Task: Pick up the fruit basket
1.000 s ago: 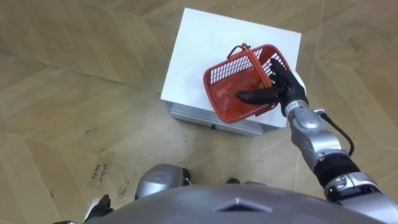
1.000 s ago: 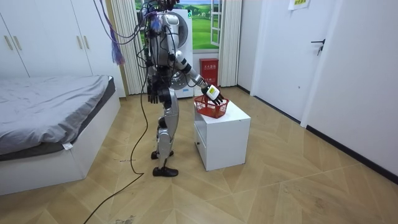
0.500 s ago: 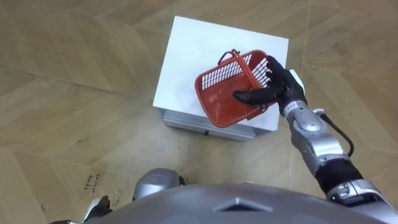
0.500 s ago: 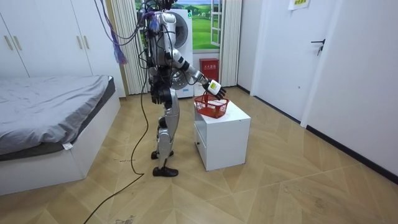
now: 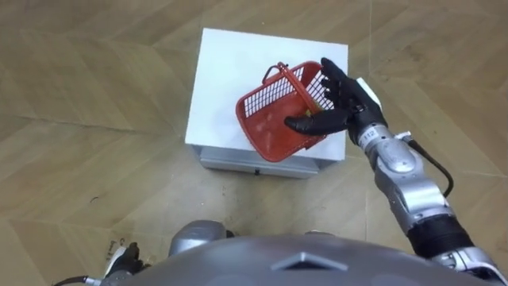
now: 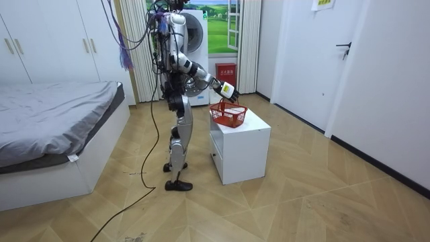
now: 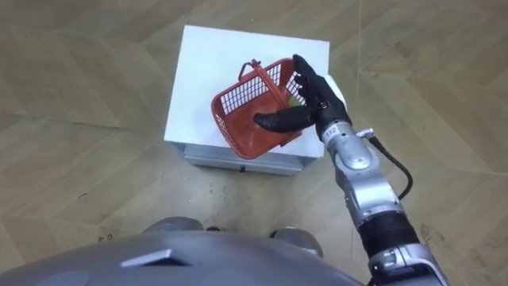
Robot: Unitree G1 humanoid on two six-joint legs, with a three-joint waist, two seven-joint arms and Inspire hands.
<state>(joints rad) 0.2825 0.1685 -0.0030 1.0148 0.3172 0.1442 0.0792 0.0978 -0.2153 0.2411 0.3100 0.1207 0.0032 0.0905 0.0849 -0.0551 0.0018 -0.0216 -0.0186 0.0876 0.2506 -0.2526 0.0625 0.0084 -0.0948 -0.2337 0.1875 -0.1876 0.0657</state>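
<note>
Red plastic fruit basket (image 5: 266, 131) is sitting on the flat top of a white box-shaped cabinet (image 5: 230, 71), right of centre in the left eye view. Its walls are open mesh with a solid rim, and its thin hoop handle (image 5: 295, 82) is standing upright. Something yellow-green is showing through the mesh. The robot's black right hand (image 5: 345, 107) is reaching in from the lower right. Its fingers are spreading straight up past the basket's far side while the thumb (image 5: 305, 123) is stretching across the basket's opening, gripping nothing. Herringbone wood floor (image 5: 95, 119) is surrounding the cabinet. In the room view the robot is standing upright beside the cabinet, left hand (image 6: 168, 101) hanging at its hip, with a grey bed (image 6: 54, 107) lying at left.
</note>
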